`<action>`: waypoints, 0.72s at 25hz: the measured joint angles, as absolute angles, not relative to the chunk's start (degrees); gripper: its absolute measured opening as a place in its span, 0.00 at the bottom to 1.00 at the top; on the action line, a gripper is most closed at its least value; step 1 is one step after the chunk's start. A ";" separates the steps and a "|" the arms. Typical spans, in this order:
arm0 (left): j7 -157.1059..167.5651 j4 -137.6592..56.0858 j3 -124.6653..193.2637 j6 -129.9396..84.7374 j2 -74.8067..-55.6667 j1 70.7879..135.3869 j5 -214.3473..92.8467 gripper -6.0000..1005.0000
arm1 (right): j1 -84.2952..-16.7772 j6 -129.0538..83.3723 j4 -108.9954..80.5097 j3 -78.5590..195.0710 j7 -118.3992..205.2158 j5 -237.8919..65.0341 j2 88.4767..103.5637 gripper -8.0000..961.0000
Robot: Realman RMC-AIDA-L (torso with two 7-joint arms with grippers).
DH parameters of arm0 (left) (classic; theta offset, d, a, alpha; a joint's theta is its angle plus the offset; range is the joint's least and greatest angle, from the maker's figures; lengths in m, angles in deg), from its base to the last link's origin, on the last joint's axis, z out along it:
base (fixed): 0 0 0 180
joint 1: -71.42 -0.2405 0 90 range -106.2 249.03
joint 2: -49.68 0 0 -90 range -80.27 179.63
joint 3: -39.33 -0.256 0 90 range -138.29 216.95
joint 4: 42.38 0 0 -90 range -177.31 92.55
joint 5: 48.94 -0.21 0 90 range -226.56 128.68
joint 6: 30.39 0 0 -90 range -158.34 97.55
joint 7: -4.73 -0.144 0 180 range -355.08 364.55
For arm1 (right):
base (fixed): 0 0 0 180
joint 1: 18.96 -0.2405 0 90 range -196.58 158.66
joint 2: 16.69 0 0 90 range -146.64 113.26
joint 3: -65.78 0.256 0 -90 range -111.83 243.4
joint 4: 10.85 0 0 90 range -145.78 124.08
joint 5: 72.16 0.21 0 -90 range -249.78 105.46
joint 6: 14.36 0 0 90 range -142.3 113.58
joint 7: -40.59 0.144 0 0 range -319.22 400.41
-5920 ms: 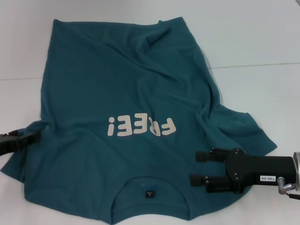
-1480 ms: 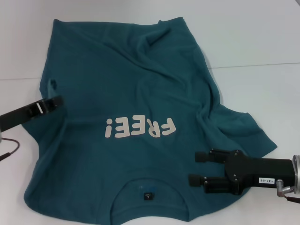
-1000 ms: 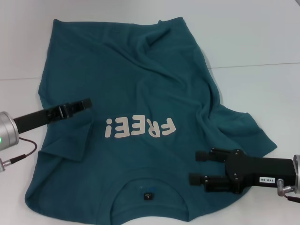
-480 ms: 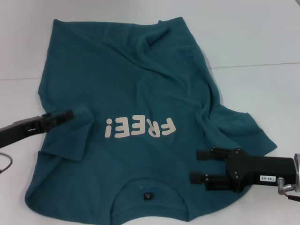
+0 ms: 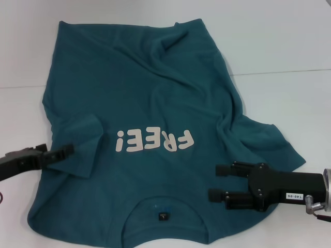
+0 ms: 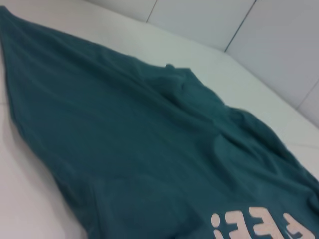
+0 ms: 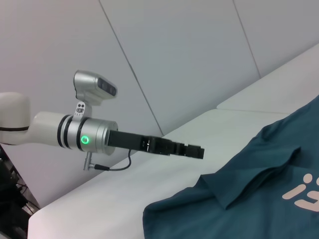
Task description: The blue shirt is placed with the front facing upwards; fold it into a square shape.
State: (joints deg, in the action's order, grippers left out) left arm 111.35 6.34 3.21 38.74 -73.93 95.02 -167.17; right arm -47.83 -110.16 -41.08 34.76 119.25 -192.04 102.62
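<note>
The blue shirt [image 5: 155, 93] lies front up on the white table, its white "FREE!" lettering [image 5: 155, 140] reading upside down and its collar [image 5: 164, 212] at the near edge. Its left sleeve [image 5: 77, 142] lies folded inward onto the body. My left gripper [image 5: 64, 151] hovers just off that fold at the shirt's left edge, holding nothing; it also shows in the right wrist view [image 7: 197, 151]. My right gripper [image 5: 220, 183] is open above the shirt's near right shoulder, beside the spread right sleeve [image 5: 274, 144]. The left wrist view shows shirt cloth [image 6: 149, 149], the white table and wall panels.
The white table [image 5: 289, 51] extends around the shirt, with a seam line [image 5: 284, 72] running across its right half. The shirt's far right side is wrinkled [image 5: 227, 103]. Pale wall panels [image 7: 174, 59] stand behind the table.
My left gripper carried the left sleeve inward over the shirt, left it lying folded there, then drew back toward the left near edge. The right arm has stayed still.
</note>
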 joint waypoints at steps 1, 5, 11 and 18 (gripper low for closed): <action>111.19 6.28 3.20 38.75 -73.94 95.06 -167.54 0.96 | -47.86 -110.16 -41.07 34.76 119.25 -192.04 102.64 0.92; 111.30 6.24 3.16 39.48 -74.04 95.12 -167.84 0.96 | -47.78 -110.16 -41.01 34.76 119.26 -192.04 102.66 0.92; 112.85 6.30 3.14 41.80 -74.06 95.02 -170.04 0.96 | -47.62 -110.16 -40.99 34.76 119.26 -192.04 102.66 0.92; 118.18 6.24 3.12 42.33 -73.77 96.09 -175.07 0.95 | -47.61 -110.29 -40.90 34.76 119.26 -192.04 102.66 0.92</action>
